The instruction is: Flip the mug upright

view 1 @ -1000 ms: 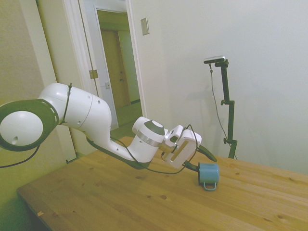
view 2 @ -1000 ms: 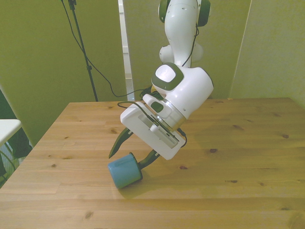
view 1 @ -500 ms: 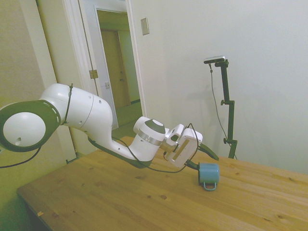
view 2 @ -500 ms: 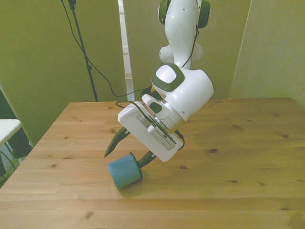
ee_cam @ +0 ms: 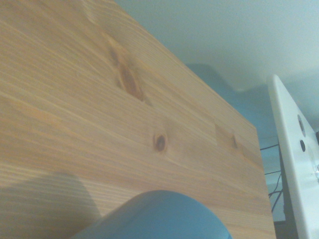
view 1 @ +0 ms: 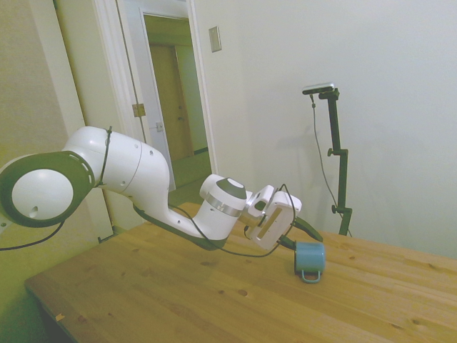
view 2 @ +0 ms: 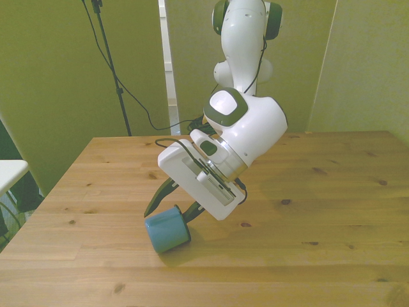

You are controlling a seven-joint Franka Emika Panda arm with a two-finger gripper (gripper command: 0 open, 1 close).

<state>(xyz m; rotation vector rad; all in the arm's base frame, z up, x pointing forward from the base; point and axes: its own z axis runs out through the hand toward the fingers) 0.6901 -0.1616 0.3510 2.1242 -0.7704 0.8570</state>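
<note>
One mug (view 2: 167,229) sideways on wooden table (view 2: 332,211); pale walls.

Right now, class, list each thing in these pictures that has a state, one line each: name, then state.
mug: on its side on the table, not yet upright.
gripper: jaws open, one dark finger at the mug, the other apart from it.
door: open.

Light-blue mug (view 2: 167,229); white arm (view 2: 246,125), dark-green tool (view 2: 171,201); knotty honey-brown table (view 2: 319,211).
</note>
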